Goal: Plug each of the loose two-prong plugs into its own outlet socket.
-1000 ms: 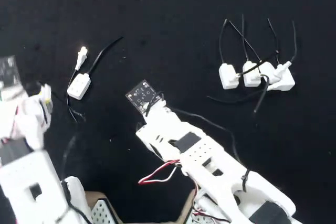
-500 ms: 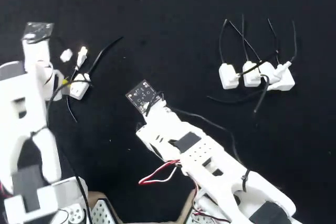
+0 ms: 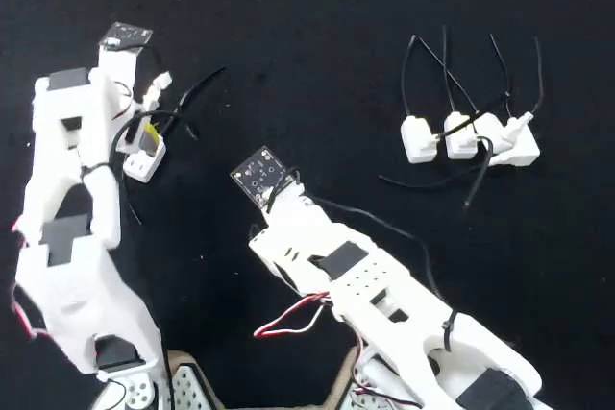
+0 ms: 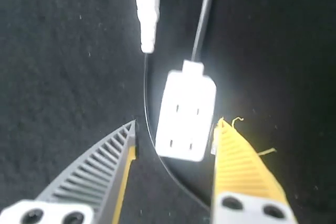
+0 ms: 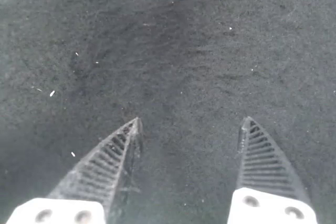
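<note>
A white outlet block [image 4: 186,116] lies on the black cloth between the fingers of my open left gripper [image 4: 176,124], which hovers over it without gripping. Just beyond it lies a loose white two-prong plug [image 4: 147,9] on a thin black cord. From above, this outlet block [image 3: 142,162] and plug [image 3: 154,93] sit at the left, partly under the left arm [image 3: 72,170]. My right gripper [image 5: 192,121] is open over bare cloth near the table's middle. At the right, four white outlet blocks [image 3: 463,136] lie in a row with cords running into them.
The right arm [image 3: 327,256] stretches from the near edge to the table's middle. A loose black cable [image 3: 437,180] curls in front of the right outlet row. Black cloth [image 3: 307,64] covers the table.
The left arm has swung from the left edge out over the table, and its gripper now sits above the left outlet block. The right arm has stayed still.
</note>
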Tool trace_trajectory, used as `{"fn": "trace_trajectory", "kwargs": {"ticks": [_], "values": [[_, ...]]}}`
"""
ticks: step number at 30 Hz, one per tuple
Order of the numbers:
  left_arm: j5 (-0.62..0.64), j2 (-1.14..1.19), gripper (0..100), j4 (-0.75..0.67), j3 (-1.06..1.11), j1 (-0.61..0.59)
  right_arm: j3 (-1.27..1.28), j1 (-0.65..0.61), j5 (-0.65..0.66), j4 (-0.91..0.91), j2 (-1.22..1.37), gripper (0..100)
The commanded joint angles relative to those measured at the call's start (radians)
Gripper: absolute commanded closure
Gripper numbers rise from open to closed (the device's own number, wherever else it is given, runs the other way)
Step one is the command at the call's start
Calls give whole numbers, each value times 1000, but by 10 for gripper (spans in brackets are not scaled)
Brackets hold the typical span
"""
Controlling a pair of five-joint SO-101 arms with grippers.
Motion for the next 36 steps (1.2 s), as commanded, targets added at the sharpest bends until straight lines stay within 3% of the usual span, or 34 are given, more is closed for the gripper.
{"fn": "trace_trajectory", "kwargs": {"ticks": [1, 9, 19, 22, 26, 28, 33, 36], "values": [[-11, 97, 760, 9, -160, 19, -1, -6, 3, -29, -36, 723], [-83, 193, 762, 91, -180, 50, -1, -6, 3, -31, -36, 723], [-77, 193, 766, 101, -179, 62, -1, -6, 3, -31, -36, 723], [-75, 173, 798, 193, -237, 65, -1, -6, 3, -31, -36, 723], [-75, 163, 979, 301, -303, 88, -1, -6, 3, -31, -36, 723], [-75, 157, 945, 367, -320, 105, -1, 5, 3, -31, -36, 723], [-5, 155, 970, 569, -421, 139, -15, 126, -5, -32, -42, 723], [86, 110, 971, 565, -417, 142, -28, 198, -6, -32, -42, 723]]}}
